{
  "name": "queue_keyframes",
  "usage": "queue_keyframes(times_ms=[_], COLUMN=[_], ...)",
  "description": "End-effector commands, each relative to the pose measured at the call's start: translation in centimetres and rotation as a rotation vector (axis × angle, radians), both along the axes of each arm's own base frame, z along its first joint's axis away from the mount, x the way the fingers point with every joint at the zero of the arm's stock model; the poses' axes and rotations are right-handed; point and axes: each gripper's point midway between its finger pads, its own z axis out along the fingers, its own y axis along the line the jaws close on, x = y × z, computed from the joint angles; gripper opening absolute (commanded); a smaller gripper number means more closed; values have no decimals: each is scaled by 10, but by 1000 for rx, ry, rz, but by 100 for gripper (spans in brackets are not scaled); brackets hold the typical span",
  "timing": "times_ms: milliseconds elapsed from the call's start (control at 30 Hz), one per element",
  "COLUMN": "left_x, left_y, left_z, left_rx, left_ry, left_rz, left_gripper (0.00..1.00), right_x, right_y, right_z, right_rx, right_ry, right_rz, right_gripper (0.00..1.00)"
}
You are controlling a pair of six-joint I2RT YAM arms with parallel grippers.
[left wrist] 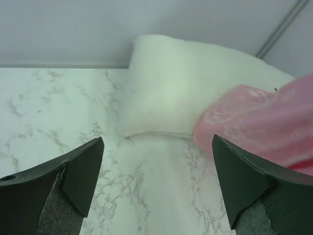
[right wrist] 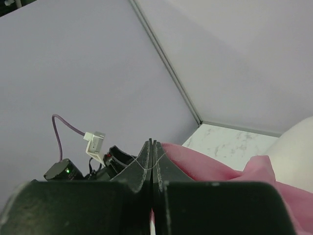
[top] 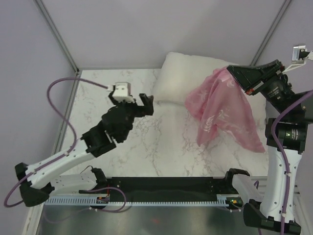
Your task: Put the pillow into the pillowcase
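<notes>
The white pillow [top: 183, 73] lies at the back of the table against the wall; it also shows in the left wrist view [left wrist: 186, 93]. The pink satin pillowcase [top: 222, 110] hangs from my right gripper [top: 234, 73], draping down in front of the pillow's right part, clear of the table. The right gripper [right wrist: 152, 147] is shut on an edge of the pillowcase [right wrist: 205, 164], held raised. My left gripper [top: 131, 98] is open and empty, raised well over the table, pointing at the pillow's near left corner, a short way from it. The left gripper also shows in its own wrist view [left wrist: 156, 161].
The marble table [top: 146, 147] has a black rail along its near edge [top: 166, 185]. Grey walls close the back and sides. A purple cable [top: 63, 98] loops over the left part of the table.
</notes>
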Motion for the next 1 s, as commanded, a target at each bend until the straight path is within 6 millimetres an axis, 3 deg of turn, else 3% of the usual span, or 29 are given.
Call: queue_keyframes(times_ms=[0, 33, 133, 200, 333, 567, 600, 667, 733, 800, 900, 933, 967], left_x=[-20, -28, -44, -48, -59, -37, -30, -23, -18, -18, -26, -11, -4], left_y=[48, 53, 17, -2, -62, -130, -140, -152, -159, -159, -145, -124, -104], left_z=[-40, -18, -25, -18, -23, -70, -89, -85, -94, -91, -89, -94, -80], left_rx=[-77, -119, -12, 27, 145, 274, 301, 298, 310, 308, 303, 335, 273], left_ry=[68, -2, -51, -72, -112, -128, -92, -96, -80, -83, -89, -87, -60], left_rz=[69, 19, -235, -331, -606, -739, -745, -744, -747, -746, -744, -616, -499], left_gripper=[100, 100, 100, 100, 100, 100, 100, 100, 100, 100, 100, 99, 3], right_x=[-39, -43, -50, -58, -68, -60, -58, -51, -42, -29, -7, -1, 11], right_y=[16, 18, 19, 21, 23, 22, 21, 19, 17, 12, 5, 3, 0], right_z=[9, 8, 2, -1, -5, -13, -14, -19, -27, -40, -65, -73, -85], right_rx=[-46, -53, -65, -64, -66, -70, -70, -79, -83, -86, -83, -84, -84], right_ry=[-74, -73, -40, -33, -30, -5, -1, 8, 44, 82, 145, 164, 202], right_rz=[84, 88, 86, 88, 90, 94, 90, 87, 72, 44, 15, 6, -5], right_gripper=[0, 0, 0, 0, 0, 0, 0, 0, 0, 0, 0, 0, 0])
